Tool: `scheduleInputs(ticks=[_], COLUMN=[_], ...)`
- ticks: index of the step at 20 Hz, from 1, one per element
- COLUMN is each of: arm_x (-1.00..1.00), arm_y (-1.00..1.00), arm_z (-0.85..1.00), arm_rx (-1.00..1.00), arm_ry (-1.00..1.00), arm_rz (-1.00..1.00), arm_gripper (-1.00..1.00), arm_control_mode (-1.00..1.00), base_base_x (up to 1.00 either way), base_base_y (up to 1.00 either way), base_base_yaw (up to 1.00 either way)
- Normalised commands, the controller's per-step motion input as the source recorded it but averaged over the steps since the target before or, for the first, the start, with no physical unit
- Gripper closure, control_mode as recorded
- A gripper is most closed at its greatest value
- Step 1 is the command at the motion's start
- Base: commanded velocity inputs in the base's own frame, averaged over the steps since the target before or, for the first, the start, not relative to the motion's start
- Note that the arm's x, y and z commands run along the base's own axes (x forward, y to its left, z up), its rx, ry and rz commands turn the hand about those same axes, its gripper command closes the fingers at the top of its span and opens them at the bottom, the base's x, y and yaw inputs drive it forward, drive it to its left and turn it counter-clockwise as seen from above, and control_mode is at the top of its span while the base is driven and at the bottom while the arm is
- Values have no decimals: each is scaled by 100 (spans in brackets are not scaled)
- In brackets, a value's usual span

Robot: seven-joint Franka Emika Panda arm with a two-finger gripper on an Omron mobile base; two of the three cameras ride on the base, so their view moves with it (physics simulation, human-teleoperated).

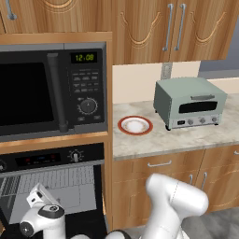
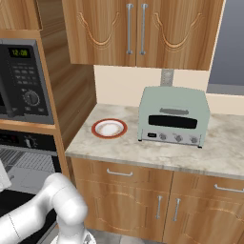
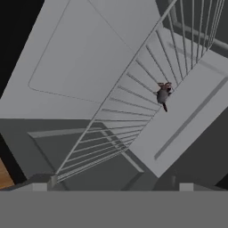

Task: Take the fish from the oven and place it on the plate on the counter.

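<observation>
Fish lay on a wire rack inside the oven, small and dark grey with a reddish tinge, near the rack's edge as the hand view showed it. That view looked down into the grey oven cavity, with the rack's thin bars running at a slant across it. The gripper's two finger tips stood wide apart at the bottom of that view, with nothing between them, well short of the fish.

From the left base view, the white arm bent low toward the oven opening below the black microwave, whose green clock digits were lit. To the right, the plate with its red-orange rim sat on the speckled counter, bare in its white centre. A pale green toaster oven stood just beside the plate, further right. Wooden drawers with silver handles ran beneath the counter, and wooden wall cabinets hung above it.
</observation>
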Motion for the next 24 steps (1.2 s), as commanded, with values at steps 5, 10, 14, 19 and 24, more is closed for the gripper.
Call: scheduleInputs(ticks=[5, 10, 14, 19, 24], arm_x=[1, 1, 16, 52, 64], arm_y=[0, 5, 1, 0, 0], arm_z=[-38, -17, -8, -18, -43], arm_rx=[5, 17, 28, 23, 13], arm_ry=[-5, -15, -5, 0, 7], arm_rz=[3, 0, 2, 4, 2], arm_gripper=[-100, -100, -100, -100, -100], arm_control_mode=[-100, -100, -100, -100, -100], base_base_x=[0, 0, 0, 0, 0], base_base_y=[0, 0, 0, 0, 0], base_base_yaw=[0, 0, 0, 0, 0])
